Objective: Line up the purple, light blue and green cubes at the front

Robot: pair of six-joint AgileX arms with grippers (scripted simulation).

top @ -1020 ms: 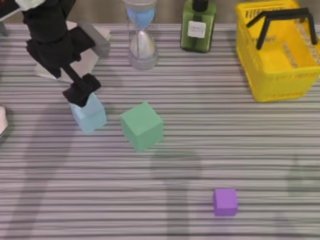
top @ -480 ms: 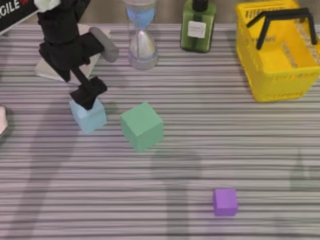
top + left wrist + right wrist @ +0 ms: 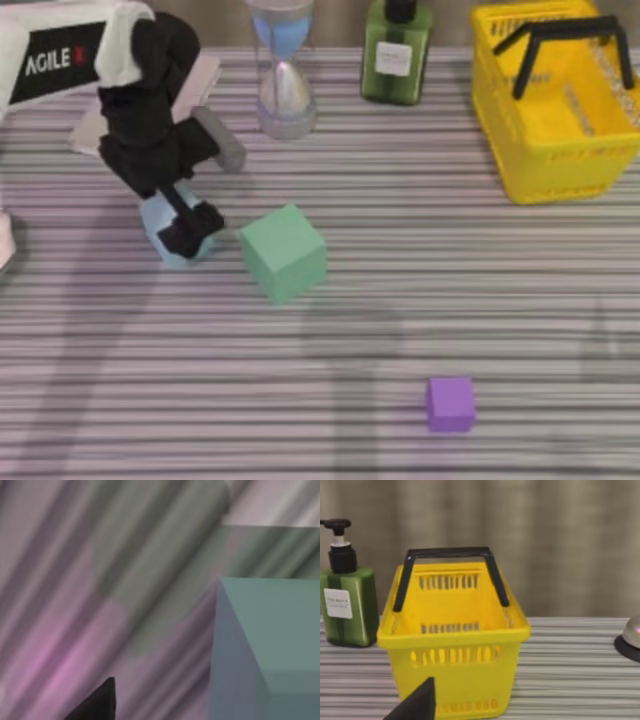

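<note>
The light blue cube (image 3: 157, 225) sits on the striped table at the left, and my left gripper (image 3: 190, 228) is lowered onto it, open, its dark fingers covering most of the cube's top. The green cube (image 3: 284, 252) stands just to the right, apart from it. It fills the left wrist view as a large green cube (image 3: 270, 640) beyond one dark fingertip (image 3: 102, 700). The purple cube (image 3: 450, 404) lies alone near the front, right of centre. My right arm is outside the top view. Its wrist view shows one fingertip (image 3: 420, 702) facing the basket.
Along the back stand an hourglass (image 3: 283, 80), a green pump bottle (image 3: 397, 55) and a yellow basket (image 3: 560, 165) with black handles. A flat white block (image 3: 95, 135) lies behind the left arm. A bell (image 3: 632, 635) sits beside the basket.
My left gripper has come down and forward, from above the back of the light blue cube onto it. No cube has shifted.
</note>
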